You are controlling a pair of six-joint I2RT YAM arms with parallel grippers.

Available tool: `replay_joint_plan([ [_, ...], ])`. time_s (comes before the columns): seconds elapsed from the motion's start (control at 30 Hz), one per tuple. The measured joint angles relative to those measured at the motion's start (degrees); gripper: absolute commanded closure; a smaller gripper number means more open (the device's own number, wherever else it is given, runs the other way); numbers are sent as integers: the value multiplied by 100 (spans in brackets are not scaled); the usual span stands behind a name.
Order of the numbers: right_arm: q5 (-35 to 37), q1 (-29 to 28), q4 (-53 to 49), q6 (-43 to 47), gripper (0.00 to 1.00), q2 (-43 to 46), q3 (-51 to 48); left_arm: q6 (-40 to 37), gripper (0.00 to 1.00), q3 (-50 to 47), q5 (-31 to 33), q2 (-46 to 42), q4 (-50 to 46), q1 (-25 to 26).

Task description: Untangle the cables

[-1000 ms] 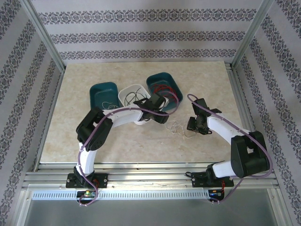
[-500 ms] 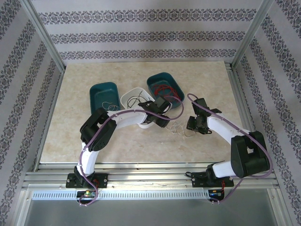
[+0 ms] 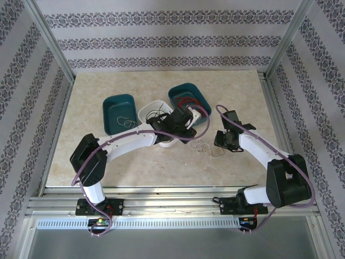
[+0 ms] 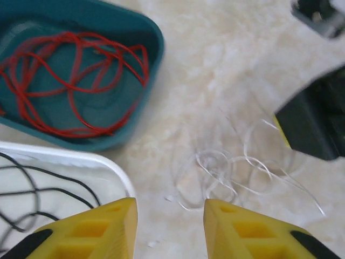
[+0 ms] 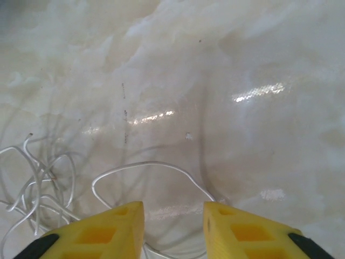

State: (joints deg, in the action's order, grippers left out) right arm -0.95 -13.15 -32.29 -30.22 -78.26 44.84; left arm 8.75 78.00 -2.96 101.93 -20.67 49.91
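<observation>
- The whitish cables (image 3: 207,149) are found loose on the bare bench (image 3: 161,167), just to the right of the white bin (image 3: 144,110) and a little nearer the arm bases, with several loops knotted together
- The tangle is stretched along a line running away from the white bin toward the right end effector (image 5: 173,221), so its long axis lies across the gap between the two arms
- The right end effector is found at the end of the tangle farthest from the white bin. Its fingers stand a narrow way apart with nothing clamped. One outlying loop is seen curving just ahead of the tips, and a strand crosses low in the gap
- The left end effector (image 4: 170,218) is poised by the white bin's right edge, narrowly parted and empty, and the tangle lies ahead of its tips on the side away from the white bin
- The right arm is judged the nearer, and the outlying loop the strand most easily taken
- A red cable (image 4: 75,81) is coiled in a teal bin (image 4: 153,38) just beyond the white bin's far right side, and a black cable (image 4: 38,183) lies inside the white bin itself, both apart from the tangle
</observation>
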Motion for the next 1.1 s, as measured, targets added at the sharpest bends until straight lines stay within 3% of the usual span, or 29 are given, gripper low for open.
replay_joint_plan([
  [0.2,-76,-269,105,-184,66,-35,7,278,79,-629,-168,472,2,33],
  [0.6,-146,-389,492,-686,65,-214,-13,219,88,-688,153,817,13,-247],
  [1.1,-144,-400,1143,-1147,63,-776,-24,-345,90,-684,625,975,11,-796],
])
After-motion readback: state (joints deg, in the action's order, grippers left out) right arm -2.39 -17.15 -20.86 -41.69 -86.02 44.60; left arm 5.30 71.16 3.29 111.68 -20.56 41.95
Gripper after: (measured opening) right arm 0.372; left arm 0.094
